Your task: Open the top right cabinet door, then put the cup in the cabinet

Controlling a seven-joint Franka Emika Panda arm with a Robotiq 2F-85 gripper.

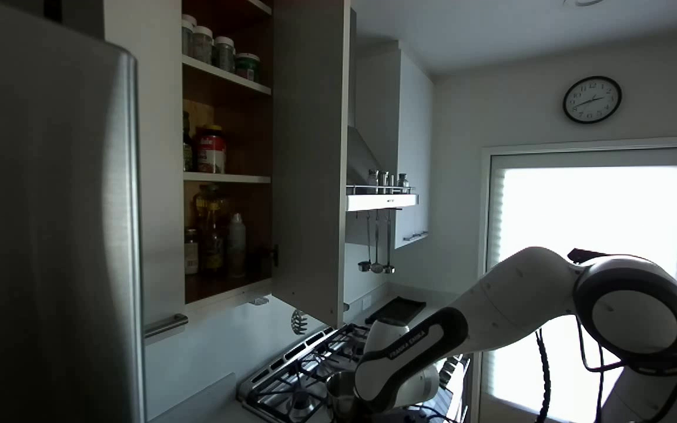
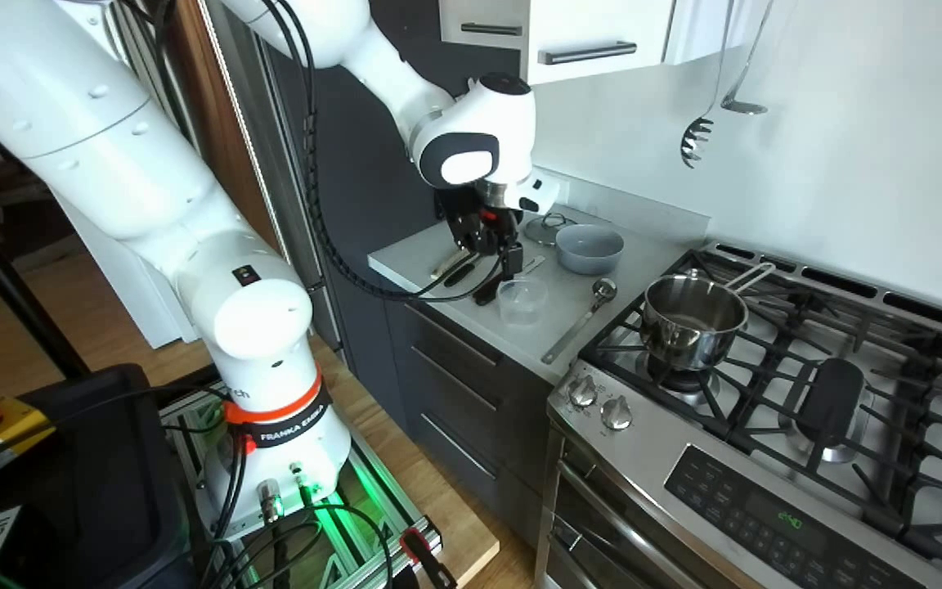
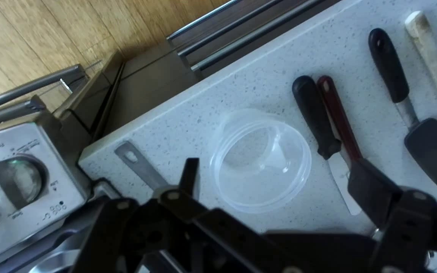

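The top right cabinet door [image 1: 309,153] stands wide open in an exterior view. The cabinet [image 1: 227,296] shows its brown inside, with jars and bottles on its shelves. The cup [image 2: 522,301] is clear whitish plastic and stands upright on the counter; its open mouth shows in the wrist view [image 3: 260,206]. My gripper [image 2: 494,249] is just above and behind the cup, pointing down. In the wrist view my gripper [image 3: 298,182] has its fingers wide apart and holds nothing. The cup appears ahead of the gap between the fingers, not touching them. The right fingertip is hard to make out.
A grey bowl [image 2: 589,249], a metal ladle [image 2: 577,323] and knives and spatulas [image 3: 328,113] lie round the cup on the counter. A steel pot [image 2: 693,319] stands on the stove [image 2: 773,458]. The steel fridge [image 1: 50,235] is left of the cabinet.
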